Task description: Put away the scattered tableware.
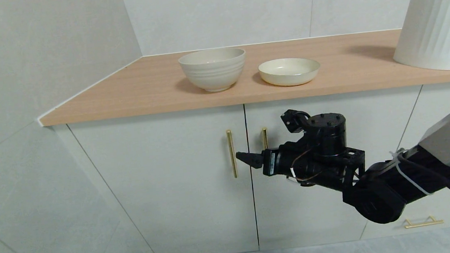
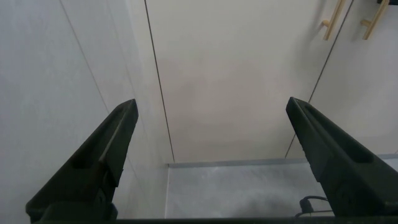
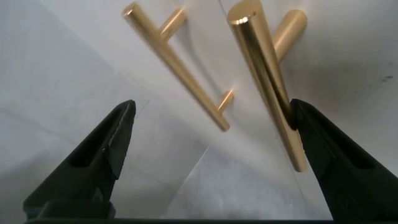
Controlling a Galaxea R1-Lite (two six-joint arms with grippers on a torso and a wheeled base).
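Wood-grain tabletop (image 1: 144, 93) carries the task's tableware. You have a deep cream bowl (image 1: 213, 74) standing upright toward the left end. A shallow cream dish (image 1: 289, 71) sits just beside it on its right, and the two do not touch. Well apart from both, at the far right of the same tabletop, stands a tall white ribbed cylinder (image 1: 435, 18). Below the tabletop, two pale cabinet doors (image 1: 164, 180) are shut and meet at a narrow vertical seam. Two upright brass handles flank that seam, the left handle (image 1: 232, 153) being longer in view than the right handle (image 1: 264, 138). Your right gripper (image 1: 245, 158) is held level in front of the doors, its tip just past the seam, beside the left handle. The right wrist view shows this gripper (image 3: 212, 106) open, with its black fingers (image 3: 106, 149) spread wide. Both brass bars lie between them, and one bar runs close along one finger. You cannot tell whether that bar and finger touch. Your left gripper (image 2: 211, 102) is also open, with nothing between its fingers, and faces the lower cabinet front and the grey floor (image 2: 236, 186). A horizontal brass drawer pull (image 1: 422, 221) sits low on the cabinetry to the right.
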